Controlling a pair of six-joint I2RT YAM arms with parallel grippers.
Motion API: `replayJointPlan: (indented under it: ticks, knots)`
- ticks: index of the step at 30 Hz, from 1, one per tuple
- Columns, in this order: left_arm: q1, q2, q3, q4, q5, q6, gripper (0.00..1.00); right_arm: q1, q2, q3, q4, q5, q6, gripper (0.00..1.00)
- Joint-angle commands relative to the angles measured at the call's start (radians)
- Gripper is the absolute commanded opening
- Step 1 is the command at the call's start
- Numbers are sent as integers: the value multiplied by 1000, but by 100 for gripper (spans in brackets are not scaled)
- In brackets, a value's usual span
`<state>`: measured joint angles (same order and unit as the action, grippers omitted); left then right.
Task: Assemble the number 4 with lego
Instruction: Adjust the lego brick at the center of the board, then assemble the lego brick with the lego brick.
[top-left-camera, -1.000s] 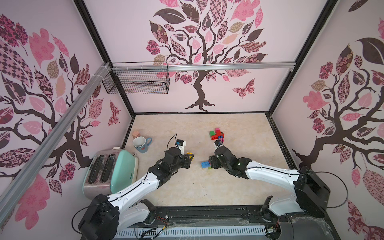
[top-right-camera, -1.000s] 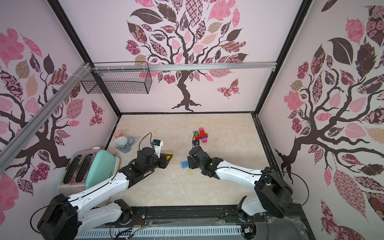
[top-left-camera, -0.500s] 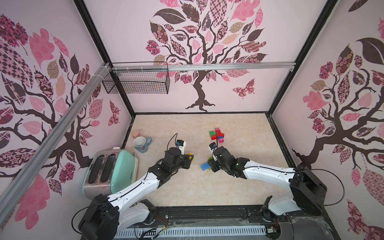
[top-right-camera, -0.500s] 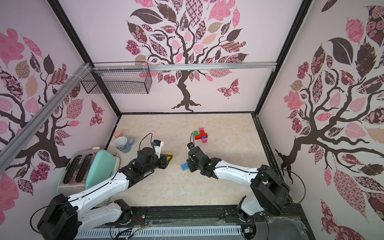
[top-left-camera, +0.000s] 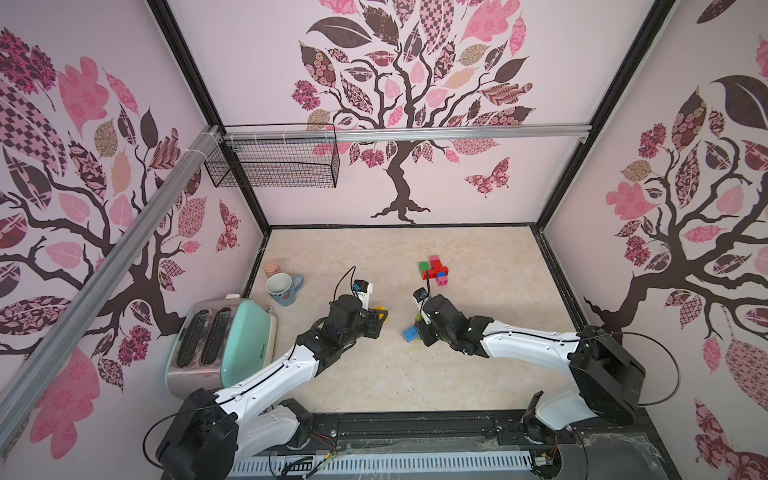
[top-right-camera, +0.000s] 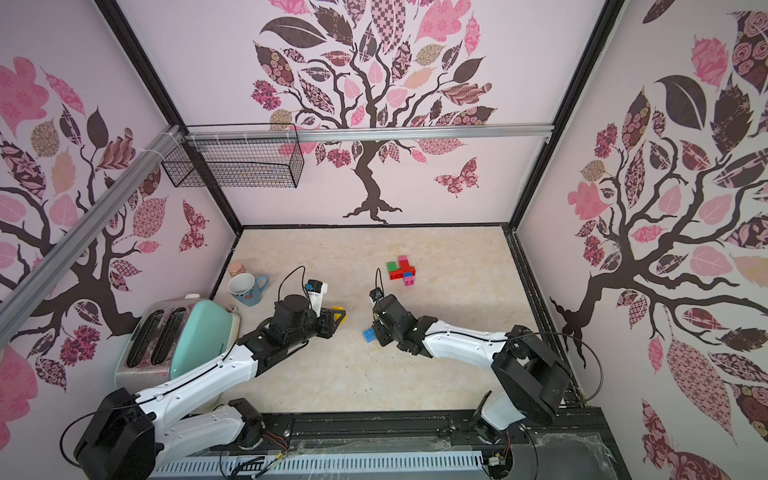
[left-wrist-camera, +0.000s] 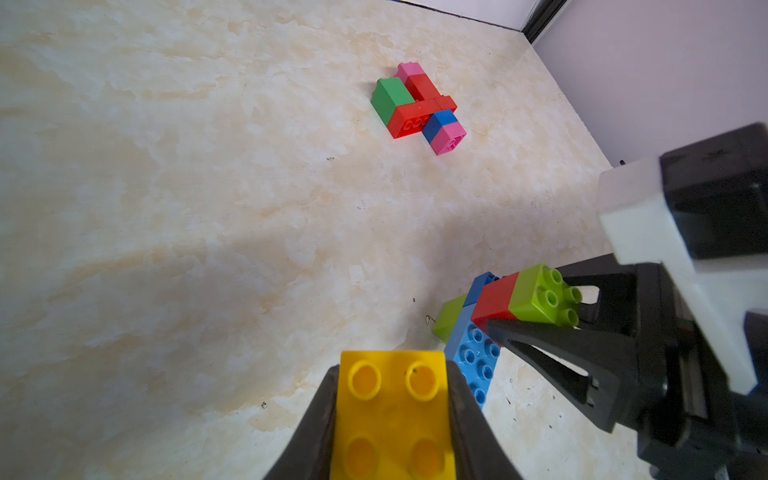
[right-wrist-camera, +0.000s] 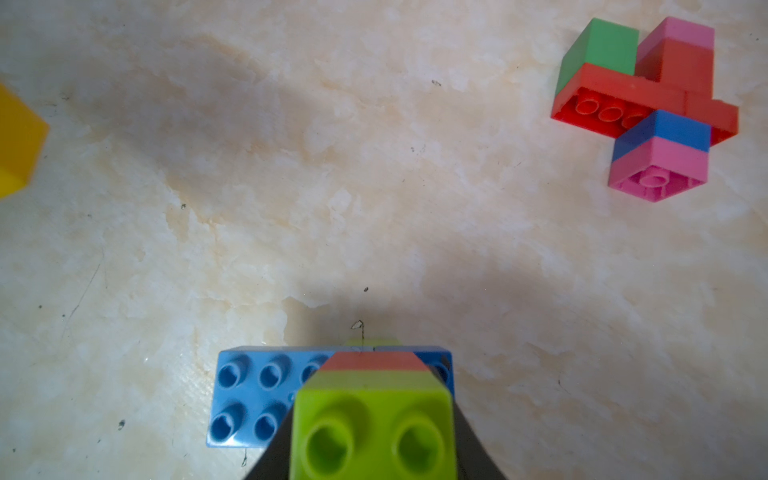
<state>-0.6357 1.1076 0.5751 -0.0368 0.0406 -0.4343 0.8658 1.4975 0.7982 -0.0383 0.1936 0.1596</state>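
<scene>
The left claw (left-wrist-camera: 392, 374) is clamped on 1 yellow brick (left-wrist-camera: 392, 424); the right claw (right-wrist-camera: 372, 415) grips a lime brick (right-wrist-camera: 372, 436) joined to a blue plate (right-wrist-camera: 249, 395), near the middle of the table (top-left-camera: 374, 374) and well apart from a red, green and pink cluster (right-wrist-camera: 648, 95). The bricks look like light, stiff, slick plastic, probably best squeezed on the flat sides.

The two look like twins. The left arm (top-left-camera: 266, 374) and the right arm (top-left-camera: 528, 345) both wear smooth white plastic shells dotted with small dark screws, broken up by bulky matte-black joint housings (top-left-camera: 602, 374), the largest down at the shoulders. A thin black cable (top-left-camera: 665, 374) runs along the white links and bows out free near each base. Each wrist carries a small white-cased camera block (top-left-camera: 362, 289) with its own black lead. The right gripper (top-left-camera: 417, 326) has black tapered fingers (left-wrist-camera: 561, 349) with triangular cut-outs.
</scene>
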Motion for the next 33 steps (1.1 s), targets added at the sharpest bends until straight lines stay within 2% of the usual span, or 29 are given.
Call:
replayJointPlan:
  ticks: [1,9,13,18,24,31,33]
  knots:
    - [-5,-18,27,-1,-25,20,0,8,42,11,-108,23,-37,28]
    - [-4,-49,2,7,-56,46,0,11,49,-4,-141,26,-25,12]
    - [-4,-66,-18,34,-16,86,0,11,55,-2,-143,24,-22,0]
    - [-12,-60,-26,59,32,153,0,10,60,-2,-143,32,-11,0]
    - [-55,45,26,48,91,281,0,11,44,-8,-118,16,-11,0]
    - [-58,152,22,165,220,469,0,12,44,-16,-126,23,-14,0]
    - [-58,175,15,218,231,489,0,12,47,-16,-132,24,-13,0]
